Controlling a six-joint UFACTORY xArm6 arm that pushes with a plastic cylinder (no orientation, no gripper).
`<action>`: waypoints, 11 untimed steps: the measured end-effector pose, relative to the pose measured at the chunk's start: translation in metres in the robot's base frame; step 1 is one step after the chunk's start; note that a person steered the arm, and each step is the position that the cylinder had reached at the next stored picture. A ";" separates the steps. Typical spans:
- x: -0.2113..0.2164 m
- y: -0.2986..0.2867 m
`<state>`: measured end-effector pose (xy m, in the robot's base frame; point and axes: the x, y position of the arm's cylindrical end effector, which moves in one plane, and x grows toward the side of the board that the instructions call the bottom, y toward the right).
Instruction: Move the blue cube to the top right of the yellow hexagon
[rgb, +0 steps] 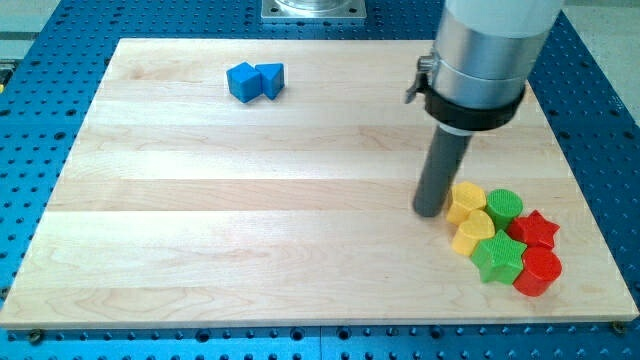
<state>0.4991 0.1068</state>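
Note:
The blue cube (241, 82) sits near the view's top left of the wooden board, touching a blue triangular block (271, 78) on its right. The yellow hexagon (466, 201) lies at the view's lower right, at the upper left of a cluster of blocks. My tip (431, 212) rests on the board just left of the yellow hexagon, close to or touching it, and far from the blue cube.
The cluster at the lower right also holds a green cylinder (504, 207), a yellow heart (475, 233), a red star (533, 230), a green star (498, 258) and a red cylinder (539, 270). The board's right edge (590, 190) is near the cluster.

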 end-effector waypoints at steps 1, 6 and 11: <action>-0.004 -0.093; -0.199 -0.217; -0.155 -0.087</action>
<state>0.3437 0.0193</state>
